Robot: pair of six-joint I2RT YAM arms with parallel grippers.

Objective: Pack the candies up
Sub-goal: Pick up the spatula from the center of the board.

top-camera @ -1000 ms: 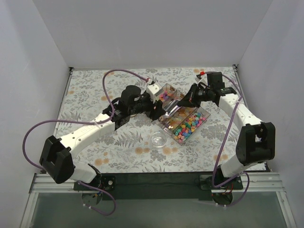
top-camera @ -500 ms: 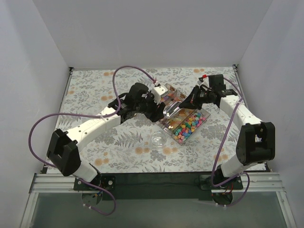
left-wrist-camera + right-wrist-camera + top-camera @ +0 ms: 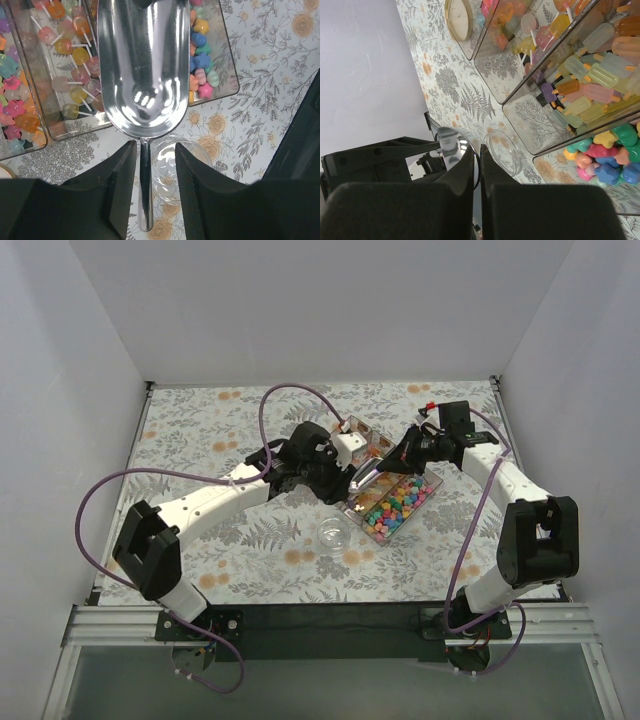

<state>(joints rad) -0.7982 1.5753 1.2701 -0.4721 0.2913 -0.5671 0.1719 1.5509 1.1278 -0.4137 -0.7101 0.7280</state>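
L gripper (image 3: pixel 154 150): we see its fingers apart, either side of the scoop (image 3: pixel 142 70) handle, not touching. R gripper (image 3: pixel 476 150) clamps the scoop. Below, the candies (image 3: pixel 200 70) fill the clear tray (image 3: pixel 37 100) w/ a glass dish (image 3: pixel 167 175) just beside.

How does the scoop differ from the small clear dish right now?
1. The scoop is shiny opaque metal; the dish is clear.
2. The scoop is long with a thin handle; the dish is round and shallow.
3. The scoop is held in the air over the candy tray by the right gripper; the dish rests on the table beside the tray.
Both look empty.
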